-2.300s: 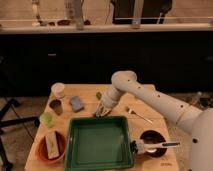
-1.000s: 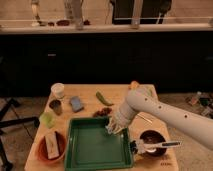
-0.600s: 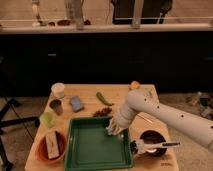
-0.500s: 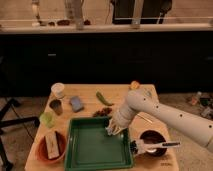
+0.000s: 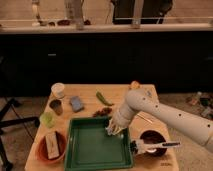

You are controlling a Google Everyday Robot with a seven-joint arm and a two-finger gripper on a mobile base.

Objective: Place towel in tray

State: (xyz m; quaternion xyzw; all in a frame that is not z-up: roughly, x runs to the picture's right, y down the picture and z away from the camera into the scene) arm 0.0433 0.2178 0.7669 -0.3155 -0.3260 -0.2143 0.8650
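Gripper (image 5: 114,130) over tray's (image 5: 80,155) right edge, its jaws slightly open.

White, tube-shaped robot arm (image 5: 165,114) with a pale two-finger gripper (image 5: 114,129)

The arm's shell is smooth, glossy off-white plastic, built of thick rounded segments that meet at a bulbous, dome-like joint. Small dark dots, like screw holes or fasteners, run in a row along the forearm segment and around the joint. The link narrows toward the wrist, where the gripper sits over the right part of the green tray (image 5: 80,150), a paler, greyish-white piece.
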